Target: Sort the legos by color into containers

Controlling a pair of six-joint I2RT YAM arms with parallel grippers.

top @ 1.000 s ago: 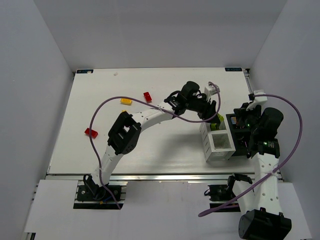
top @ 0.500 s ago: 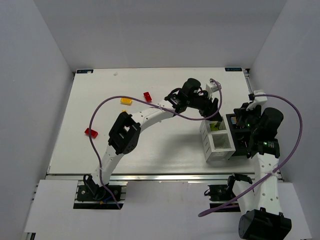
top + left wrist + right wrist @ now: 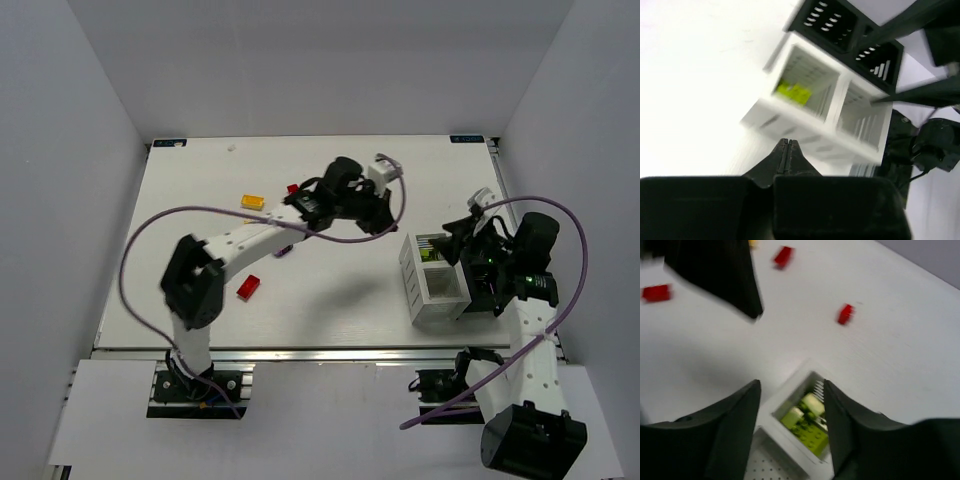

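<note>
Top external view: the containers (image 3: 437,305) stand close to the near right corner of the worktop (image 3: 340,310). Their far white compartment holds the lime green legos (image 3: 807,426). The neighbouring white compartment and the two black ones show nothing inside, so far as can be seen.

The right end effector (image 3: 792,386) is released, fingers spread with nothing between them, poised over the lime compartment. Whether it touches the wall cannot be told. Hazard: an off-centre descent would strike a wall and shove or tip the light block.

One red lego (image 3: 248,288) lies toward the near edge, left of centre, just beside the left arm's elbow link (image 3: 195,285). Hazard: that link, or the purple cable (image 3: 140,250) looping over the left half of the worktop, could sweep the piece away during a reach.

The left end effector (image 3: 785,144) is clenched, tips meeting, empty. It sits mid-worktop, left of the containers and apart from them. Hazard: lowered shut onto a brick, it would push rather than grasp.

Toward the far edge, left of centre, lie the yellow-orange lego (image 3: 252,201) and a second red lego (image 3: 292,188), the latter partly behind the left arm. The right wrist view shows three red pieces; the third cannot be placed from above.

Judgement: red and yellow are unsorted. With adjoining compartments, a slightly misplaced release would mix colours. Both arms working at the containers together invites contact between them.
</note>
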